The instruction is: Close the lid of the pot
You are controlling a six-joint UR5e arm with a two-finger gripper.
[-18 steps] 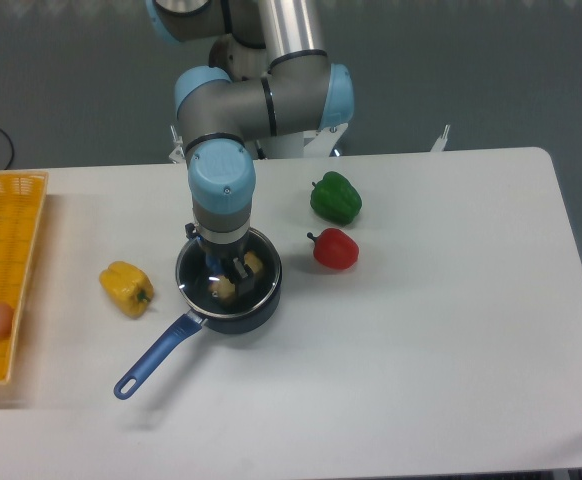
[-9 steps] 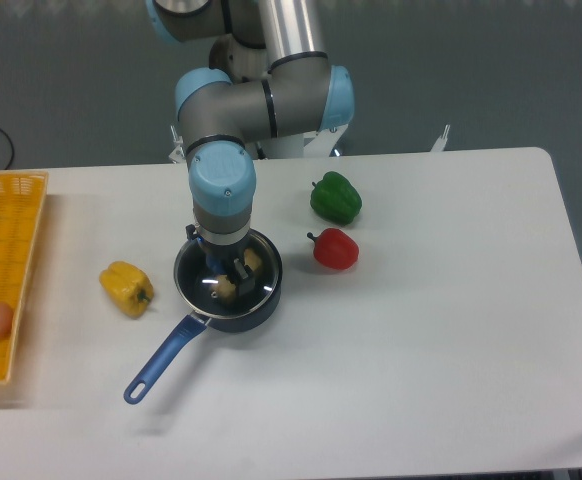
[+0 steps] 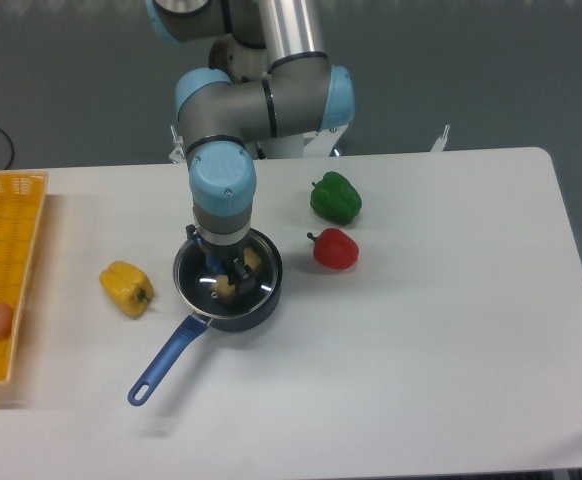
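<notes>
One glass lid (image 3: 223,280) sitting on the frying pan (image 3: 233,305), gripper (image 3: 227,272) open at its blue knob, yellowish food showing inside, red pepper (image 3: 335,249) lying beside, yellow pepper (image 3: 126,288) resting opposite.

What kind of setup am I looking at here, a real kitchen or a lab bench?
Likely a lab bench, not a kitchen: a bare white table against a plain grey backdrop, an arm mounted at its edge, and peppers laid out around a pan.

The arm reaches forward from its base at the table's far edge, its wrist pointing straight down, and the gripper (image 3: 229,268) beneath it seems open, though the wrist hides the fingertips
</notes>
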